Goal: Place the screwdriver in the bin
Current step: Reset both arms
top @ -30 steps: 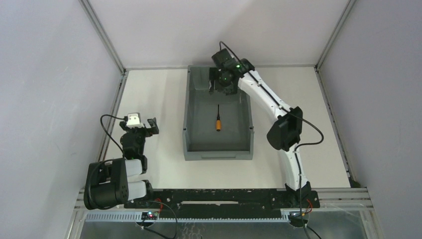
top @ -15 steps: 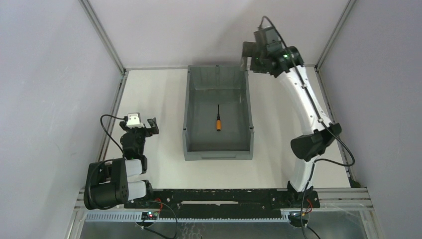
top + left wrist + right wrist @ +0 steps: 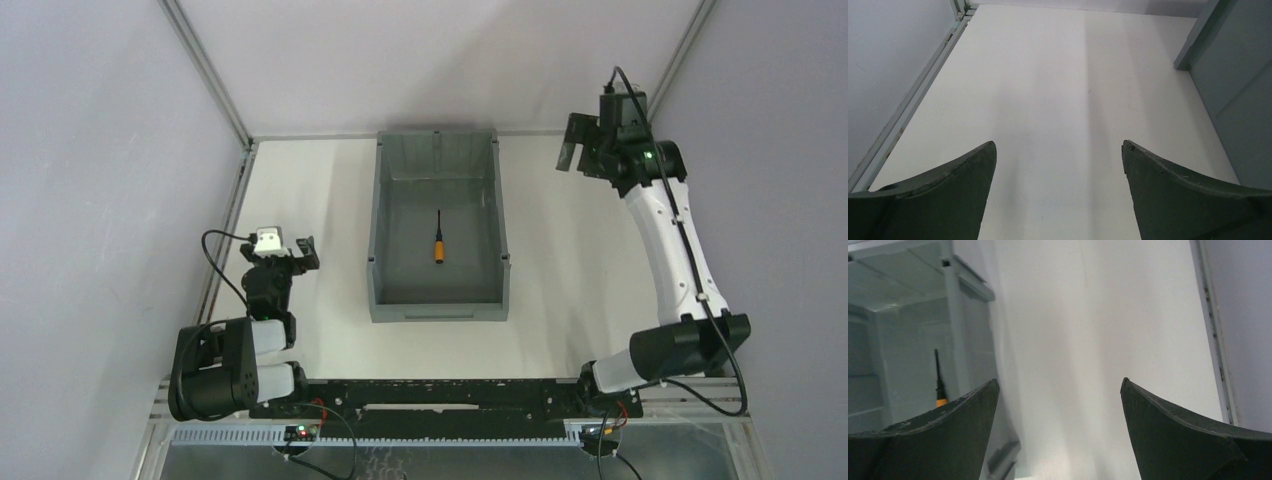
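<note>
The screwdriver [image 3: 439, 241], orange handle and thin black shaft, lies on the floor of the grey bin [image 3: 380, 240] at the table's middle. It also shows in the right wrist view [image 3: 939, 382], inside the bin [image 3: 908, 315]. My right gripper [image 3: 577, 150] is open and empty, raised at the far right, clear of the bin's right wall; its jaws stand wide apart in its wrist view [image 3: 1058, 390]. My left gripper [image 3: 297, 252] is open and empty, low at the left of the bin; the bin's wall [image 3: 1238, 95] shows at the right of its wrist view [image 3: 1059, 150].
Metal frame posts [image 3: 205, 70] and grey walls close in the table at left, back and right. A rail [image 3: 1213, 330] runs along the table's right edge. Bare white tabletop [image 3: 570, 260] lies on both sides of the bin.
My right arm has swung from over the bin's far end out to the right, away from the bin, with its gripper empty. The screwdriver and the left arm have not moved.
</note>
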